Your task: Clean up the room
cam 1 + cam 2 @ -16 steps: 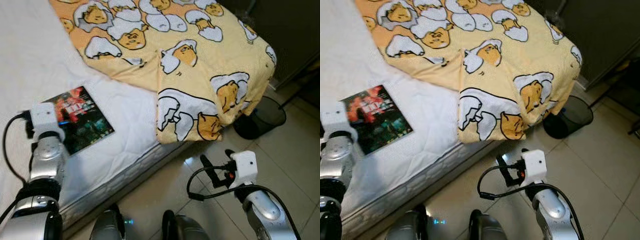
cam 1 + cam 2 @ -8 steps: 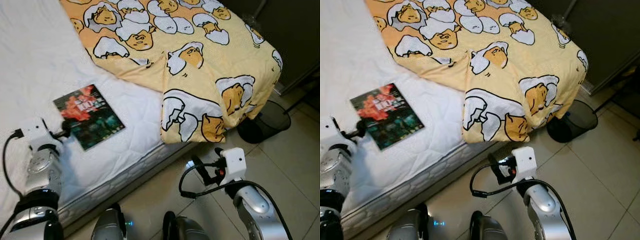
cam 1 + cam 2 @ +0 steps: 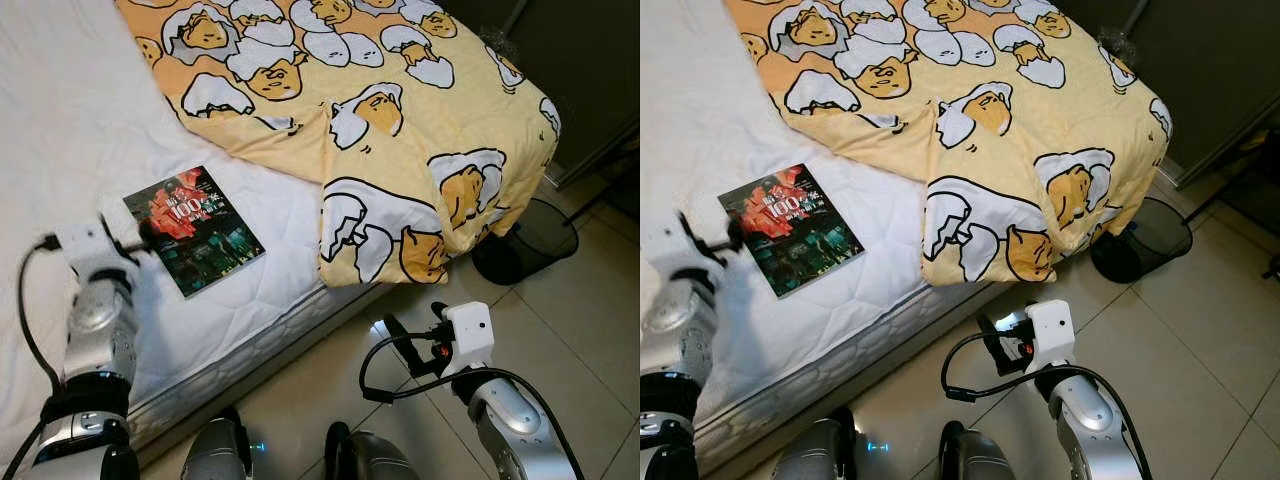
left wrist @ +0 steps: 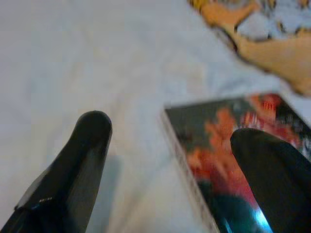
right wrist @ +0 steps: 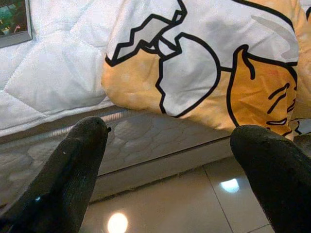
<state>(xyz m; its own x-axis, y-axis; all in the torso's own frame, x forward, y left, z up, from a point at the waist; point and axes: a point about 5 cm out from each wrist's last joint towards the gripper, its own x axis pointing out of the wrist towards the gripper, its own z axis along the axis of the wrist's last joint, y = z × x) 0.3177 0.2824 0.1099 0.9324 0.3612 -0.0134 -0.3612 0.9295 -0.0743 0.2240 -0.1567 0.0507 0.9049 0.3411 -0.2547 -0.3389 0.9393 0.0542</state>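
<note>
Book (image 3: 194, 229) lies flat on the white bed (image 3: 70, 120), near its edge, just beside the yellow egg-print blanket (image 3: 400, 110). Left tool (image 4: 170, 160) released, fingers spread, straddling the book's near corner, one finger over the cover. Right tool (image 5: 167, 170) released, low over the tiled floor (image 3: 560, 300) facing the mattress side. Black bin (image 3: 525, 240) by the bed corner.

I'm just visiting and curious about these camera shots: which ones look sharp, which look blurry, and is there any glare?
Left wrist view: soft and out of focus; the book and the left claw look smeared. Right wrist view: sharper; the yellow blanket print is crisp, and bright light spots glare on the floor tiles. Left eye view: fairly clear, with a small reflection on the tiles by the right claw.
</note>
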